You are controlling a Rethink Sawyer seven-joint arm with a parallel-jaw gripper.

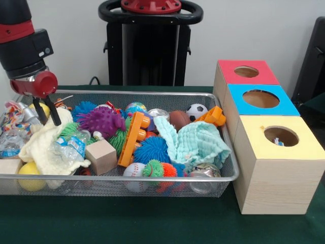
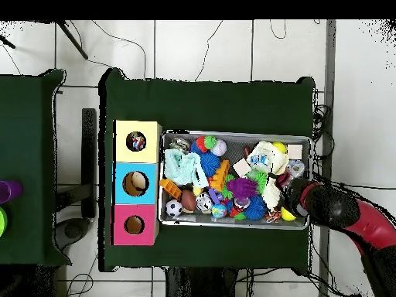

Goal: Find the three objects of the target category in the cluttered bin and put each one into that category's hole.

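Nearest the camera, the wire bin [image 1: 127, 179] holds its jumble against the front rail: a baseball [image 1: 134, 170], a tin can [image 1: 205, 178] and a yellow ball [image 1: 29, 175], with a wooden block [image 1: 100, 156] and a mint cloth [image 1: 195, 144] piled behind. At the bin's opposite end from the three boxes [image 1: 269, 127], the claw [image 1: 46, 116] hangs with its fingers spread just over a cream cloth [image 1: 43, 142], likely placed there to dig. Which category is wanted cannot be told, though the yellow box [image 1: 299, 147] at the bin's corner already shows something in its hole.

White wall [image 1: 76, 46] — green tablecloth [image 1: 152, 223]
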